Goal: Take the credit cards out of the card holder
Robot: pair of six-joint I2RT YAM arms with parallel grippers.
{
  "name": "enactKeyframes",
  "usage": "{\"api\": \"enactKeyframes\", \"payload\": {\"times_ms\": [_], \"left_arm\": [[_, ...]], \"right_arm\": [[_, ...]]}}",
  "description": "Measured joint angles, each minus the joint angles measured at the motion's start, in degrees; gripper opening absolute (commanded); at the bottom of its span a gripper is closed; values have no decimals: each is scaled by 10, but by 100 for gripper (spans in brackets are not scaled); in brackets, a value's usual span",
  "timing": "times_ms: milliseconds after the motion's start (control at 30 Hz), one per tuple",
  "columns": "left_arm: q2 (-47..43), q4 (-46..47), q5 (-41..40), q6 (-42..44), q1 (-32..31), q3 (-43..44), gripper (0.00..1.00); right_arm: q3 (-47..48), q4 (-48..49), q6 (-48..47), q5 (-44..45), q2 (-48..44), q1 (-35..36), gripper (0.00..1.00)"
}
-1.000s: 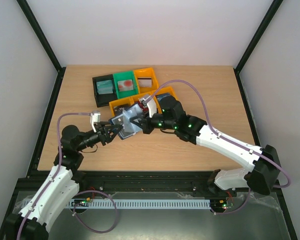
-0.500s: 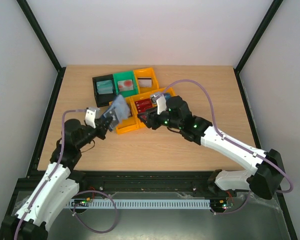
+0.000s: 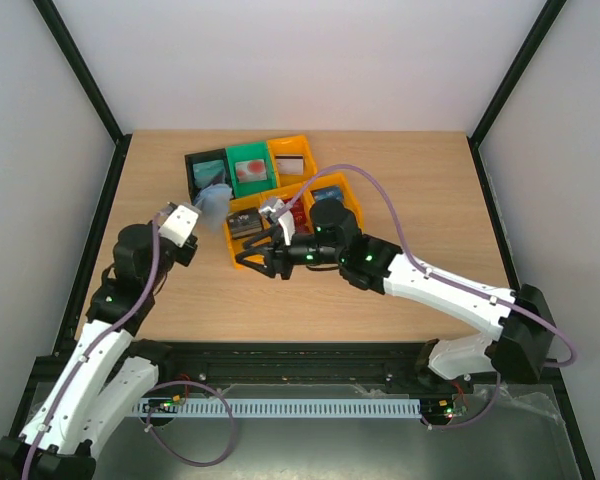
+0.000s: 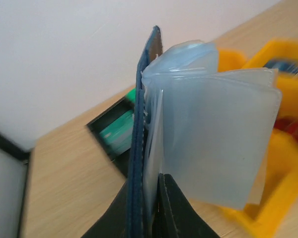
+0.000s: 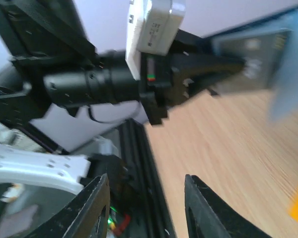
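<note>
My left gripper [image 3: 209,214] is shut on the card holder [image 3: 217,201] and holds it up, just in front of the black bin [image 3: 193,166]. In the left wrist view the navy cover [image 4: 137,148] stands on edge between the fingers [image 4: 181,215], and pale clear sleeves [image 4: 218,144] fan out to the right. My right gripper [image 3: 263,263] hangs open and holds nothing, at the near edge of the orange bin [image 3: 242,258]. It faces the left arm and the held card holder [image 5: 251,62]. Credit cards lie in the bins: teal [image 3: 210,176], red [image 3: 249,175], dark grey [image 3: 245,223].
Several small bins cluster at the table's middle back: a green bin [image 3: 248,153], a far orange bin [image 3: 302,148] and an orange bin on the right [image 3: 352,199] with a blue card [image 3: 327,197]. A dark metal rail [image 5: 144,168] runs along the table's near edge.
My left gripper closed on the card holder and carried it back and left toward the black bin. My right gripper opened, let go and shifted a little at the near side of the orange bin.
</note>
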Motion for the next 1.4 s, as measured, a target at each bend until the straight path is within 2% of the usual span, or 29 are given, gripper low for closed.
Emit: {"api": "enactKeyframes", "payload": {"times_ms": [167,300,467,600,700,833,1033,1133,1233,1400], "left_arm": [[-1,-25,154,-131,12,54,2],[-1,-33,220,-198,13,62,2],[-4,-37,324,-260,24,61,2],[-18,-12,411,-306,30,57,2],[-22,4,438,-326,35,53,2],[-21,7,439,-336,35,50,2],[-17,-11,311,-304,34,47,2],[-13,-19,269,-292,34,47,2],[-8,-19,259,-295,33,47,2],[-7,-19,260,-301,31,47,2]], "right_arm": [[0,141,61,-82,38,5,29],[0,193,98,-102,69,4,25],[13,182,107,-67,94,0,21],[13,163,106,-33,84,-29,20],[19,112,88,14,63,-48,21],[44,22,49,106,39,-55,22],[48,-36,-7,136,1,-35,25],[49,-26,-47,111,-3,26,25],[49,18,-62,52,15,79,23],[68,88,-55,26,79,89,18]]}}
